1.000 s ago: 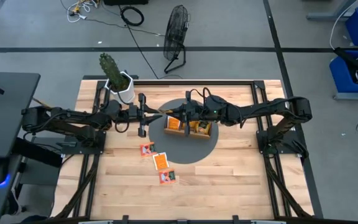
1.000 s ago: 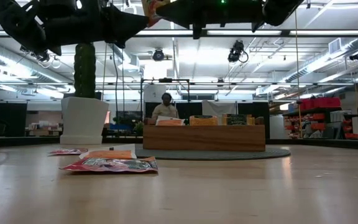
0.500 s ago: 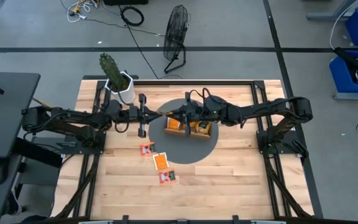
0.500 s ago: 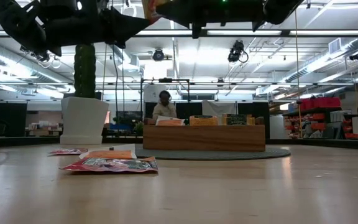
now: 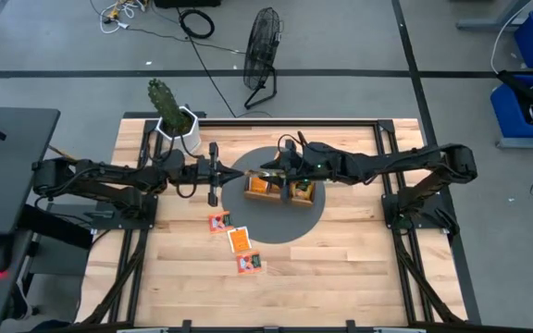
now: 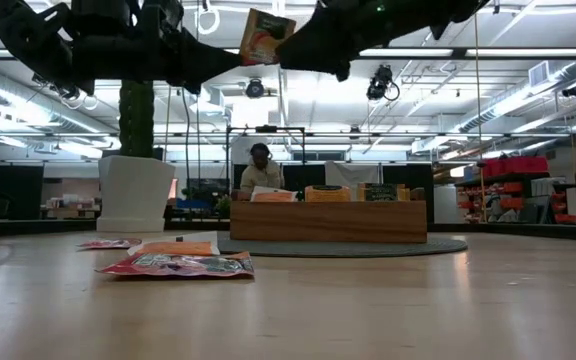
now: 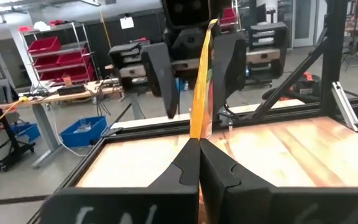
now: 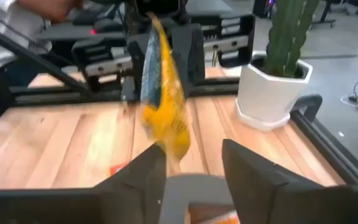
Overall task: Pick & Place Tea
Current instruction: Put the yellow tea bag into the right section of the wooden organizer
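Since the earlier frame the right gripper had been opened and drawn slightly back from the sachet; its fingers were seen apart, clear of the packet; the left gripper was clamped shut on the sachet's lower edge, held in the air above the worktop beside the wooden tray; three more sachets were left lying on the worktop.

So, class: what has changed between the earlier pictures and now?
The left gripper has shut on the raised sachet; the right gripper has opened and let it go. The three table sachets and the tray stayed put.
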